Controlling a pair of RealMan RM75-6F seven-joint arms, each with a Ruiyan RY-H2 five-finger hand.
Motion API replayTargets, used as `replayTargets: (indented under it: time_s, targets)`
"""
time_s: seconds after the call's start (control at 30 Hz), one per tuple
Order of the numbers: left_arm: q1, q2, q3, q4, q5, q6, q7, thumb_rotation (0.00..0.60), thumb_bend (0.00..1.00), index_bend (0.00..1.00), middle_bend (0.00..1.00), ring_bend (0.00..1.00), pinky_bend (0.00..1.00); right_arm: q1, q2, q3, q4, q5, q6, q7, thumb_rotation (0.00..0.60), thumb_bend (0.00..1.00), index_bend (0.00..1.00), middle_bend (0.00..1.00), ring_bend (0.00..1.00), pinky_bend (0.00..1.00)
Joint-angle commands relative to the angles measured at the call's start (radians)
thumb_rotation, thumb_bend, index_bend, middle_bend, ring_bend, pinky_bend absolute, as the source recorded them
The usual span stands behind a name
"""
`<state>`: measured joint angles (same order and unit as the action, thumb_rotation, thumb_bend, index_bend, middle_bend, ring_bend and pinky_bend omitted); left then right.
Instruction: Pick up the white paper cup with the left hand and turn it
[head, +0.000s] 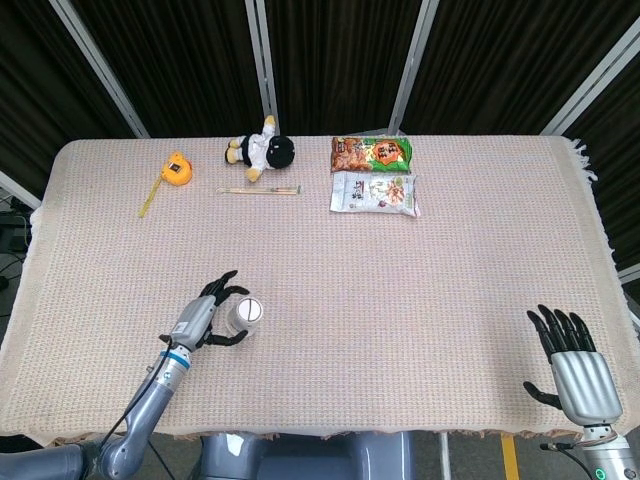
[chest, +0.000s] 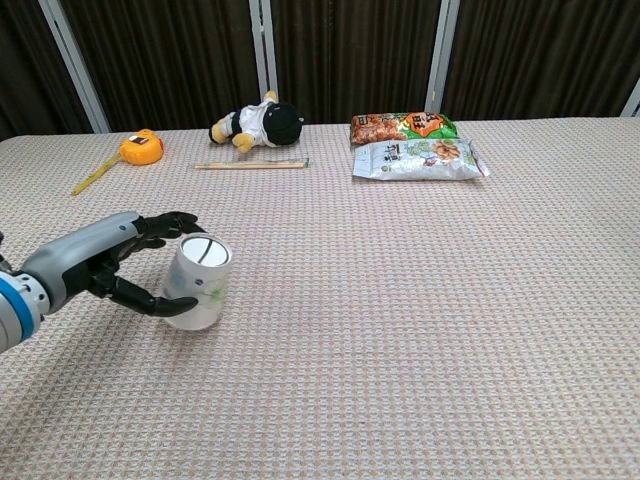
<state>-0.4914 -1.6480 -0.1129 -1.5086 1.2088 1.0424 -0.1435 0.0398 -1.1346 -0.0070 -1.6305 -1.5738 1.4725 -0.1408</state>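
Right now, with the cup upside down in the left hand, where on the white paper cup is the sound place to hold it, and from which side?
Around the side wall of the white paper cup, from its left, as the left hand holds it: the wall is round, and the top stays clear.
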Motion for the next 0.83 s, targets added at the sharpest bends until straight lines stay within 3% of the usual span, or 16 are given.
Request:
replayTargets:
  time_s: [0.03, 0.37, 0.53, 0.83]
  targets:
    - [0.013, 0.020, 0.009, -0.001, 0.019, 0.012, -0.014, 0.600, 0.19, 0.00, 0.00, 0.00, 0.00, 0.000, 0.000, 0.000, 0.000, -0.001, 0.000, -0.001, 0.600, 0.03, 0.02, 0.00, 0.00, 0.00]
    - [0.093, 0.113, 0.028, -0.058, 0.114, 0.114, -0.150, 0.600, 0.19, 0.00, 0.00, 0.00, 0.00, 0.002, -0.002, -0.001, 0.001, 0.000, -0.004, -0.008, 0.600, 0.03, 0.02, 0.00, 0.00, 0.00]
    - [0.160, 0.194, 0.070, -0.069, 0.223, 0.269, -0.065, 0.600, 0.19, 0.00, 0.00, 0.00, 0.00, 0.002, -0.008, -0.001, 0.000, 0.003, -0.006, -0.021, 0.600, 0.03, 0.03, 0.00, 0.00, 0.00]
    - [0.285, 0.292, 0.129, -0.067, 0.318, 0.480, 0.173, 0.600, 0.19, 0.00, 0.00, 0.00, 0.00, -0.005, -0.007, -0.001, 0.001, -0.013, 0.018, -0.008, 0.600, 0.03, 0.00, 0.00, 0.00, 0.00]
